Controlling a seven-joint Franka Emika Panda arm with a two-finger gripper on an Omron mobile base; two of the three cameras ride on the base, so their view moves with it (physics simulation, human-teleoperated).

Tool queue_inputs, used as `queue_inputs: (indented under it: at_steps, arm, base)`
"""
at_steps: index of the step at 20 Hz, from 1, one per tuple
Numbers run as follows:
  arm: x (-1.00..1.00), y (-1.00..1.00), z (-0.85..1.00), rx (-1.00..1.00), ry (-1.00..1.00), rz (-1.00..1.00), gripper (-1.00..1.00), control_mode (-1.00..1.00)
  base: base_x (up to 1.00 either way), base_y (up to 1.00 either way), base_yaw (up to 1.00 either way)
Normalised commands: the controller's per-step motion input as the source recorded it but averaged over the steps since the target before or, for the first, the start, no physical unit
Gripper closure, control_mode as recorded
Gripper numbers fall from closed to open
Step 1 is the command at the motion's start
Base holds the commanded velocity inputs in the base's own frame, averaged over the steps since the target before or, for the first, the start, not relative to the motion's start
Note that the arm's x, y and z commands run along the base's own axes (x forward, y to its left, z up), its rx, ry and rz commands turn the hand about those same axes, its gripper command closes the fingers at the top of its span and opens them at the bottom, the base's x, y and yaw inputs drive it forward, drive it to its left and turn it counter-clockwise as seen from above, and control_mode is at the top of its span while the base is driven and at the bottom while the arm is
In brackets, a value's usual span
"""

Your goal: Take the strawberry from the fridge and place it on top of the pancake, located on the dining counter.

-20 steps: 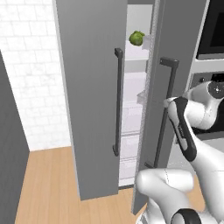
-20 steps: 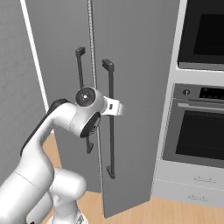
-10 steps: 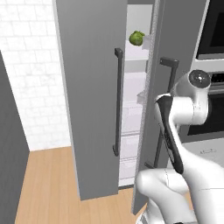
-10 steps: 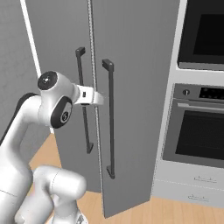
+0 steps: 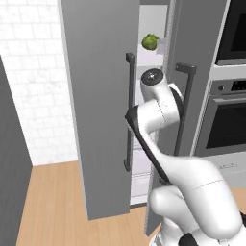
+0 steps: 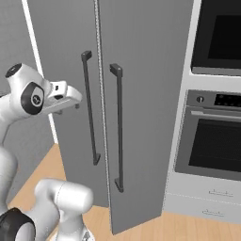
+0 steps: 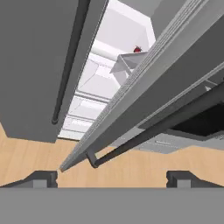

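The fridge (image 5: 101,96) stands with its right door swung partly out, and a narrow gap shows the white shelves inside. In the hand view the strawberry (image 7: 138,49) is a tiny red spot on a white shelf deep in that gap, far from my gripper (image 7: 111,178). The gripper is open with nothing between its fingertips (image 7: 41,177). It points down along the edge of the right door (image 7: 153,83). My hand (image 6: 63,96) hovers between the two dark bar handles (image 6: 89,108). The pancake and the dining counter are out of view.
A round green leafy vegetable (image 5: 150,42) sits on an upper fridge shelf. The black-windowed wall oven (image 6: 216,141) is right of the fridge, with white drawers below it. A white tiled wall (image 5: 33,86) and a wood floor (image 5: 48,202) lie to the left.
My arm has swung up and to the left, from in front of the right door toward the gap between the doors. The doors have not moved.
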Motion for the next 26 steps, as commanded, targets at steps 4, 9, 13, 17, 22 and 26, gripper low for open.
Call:
queue_inputs:
  at_steps: [4,9,13,17,22,26]
  arm:
    - [0.65,0.37,-0.04,-0.14,0.16,0.00,-1.00,-1.00]
    - [0.61,-0.03,-0.19,-0.05,0.03,0.00,-1.00,-1.00]
    - [0.58,-0.23,-0.27,-0.01,0.00,0.00,-1.00,-1.00]
    - [0.48,-0.22,-0.11,-0.01,0.00,0.00,-1.00,-1.00]
    - [0.37,-0.28,-0.03,0.00,0.00,-0.01,-1.00,-1.00]
    - [0.27,-0.24,-0.01,0.00,0.00,-0.02,-1.00,-1.00]
  base:
    - [0.00,0.00,0.00]
    - [0.00,0.00,0.00]
    - [0.00,0.00,0.00]
    - [0.00,0.00,0.00]
    - [0.00,0.00,0.00]
    - [0.00,0.00,0.00]
